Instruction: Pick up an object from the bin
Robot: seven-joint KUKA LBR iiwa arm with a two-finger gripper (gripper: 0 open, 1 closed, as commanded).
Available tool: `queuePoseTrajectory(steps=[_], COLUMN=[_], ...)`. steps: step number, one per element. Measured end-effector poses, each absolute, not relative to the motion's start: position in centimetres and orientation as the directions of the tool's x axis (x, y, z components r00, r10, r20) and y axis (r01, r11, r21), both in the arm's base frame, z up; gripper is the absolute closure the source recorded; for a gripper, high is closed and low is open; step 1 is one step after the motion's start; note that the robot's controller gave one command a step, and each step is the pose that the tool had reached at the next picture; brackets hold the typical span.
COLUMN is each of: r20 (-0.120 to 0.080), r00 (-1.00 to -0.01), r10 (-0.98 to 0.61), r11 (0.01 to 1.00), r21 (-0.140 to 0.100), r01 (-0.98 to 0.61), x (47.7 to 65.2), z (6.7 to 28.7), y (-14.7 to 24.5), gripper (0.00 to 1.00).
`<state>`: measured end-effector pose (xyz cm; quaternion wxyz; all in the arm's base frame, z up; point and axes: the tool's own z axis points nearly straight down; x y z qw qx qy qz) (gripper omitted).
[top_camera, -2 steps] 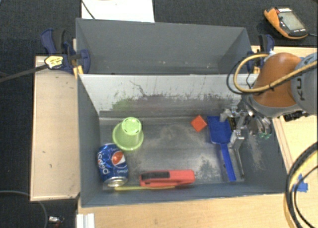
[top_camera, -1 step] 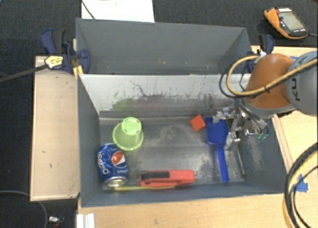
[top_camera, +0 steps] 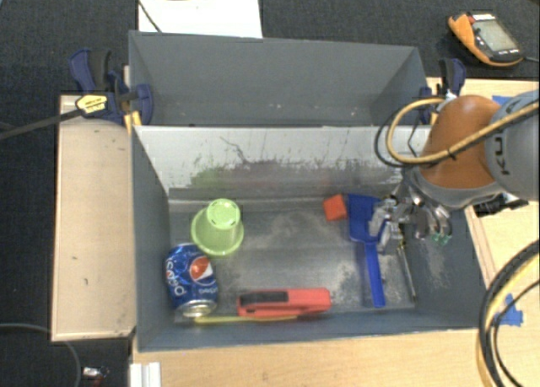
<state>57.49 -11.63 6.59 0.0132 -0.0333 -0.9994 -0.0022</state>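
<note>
**Bin pick: gripper low at right side of bin, beside blue tool**

Camera view. The grey bin has tall sloping walls and a scuffed floor. The arm enters from the right, with its orange cover above the bin's right wall and black cables looped around the cover.

The gripper is down inside the bin, near the floor at the right end. Pincer state: cannot tell, as the metal parts blur together against the floor.

The nearest item is a blue tool with a broad head and a long straight handle. The head lies just left of the gripper and the handle runs toward the near wall. Contact between the gripper and the head: cannot tell. Nothing is seen lifted.

A small orange block sits just left of the blue tool's head, close to the far wall.

Other items, well apart at the left end:
- A green cup, tipped, with its base facing up.
- A blue soda can on its side, just below the cup and close to touching it.
- A red tool with a black insert, lying flat along the near wall.
- A thin yellow stick beside the red tool, running toward the can.
</note>
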Motion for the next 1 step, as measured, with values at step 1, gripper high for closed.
queuePoseTrajectory(steps=[1], r20=[0.026], r00=[-0.996], r10=[0.079], r11=[0.997], r21=[0.003], r01=[0.079], x=[57.49], z=[6.58], y=[-11.8], gripper=[1.0])
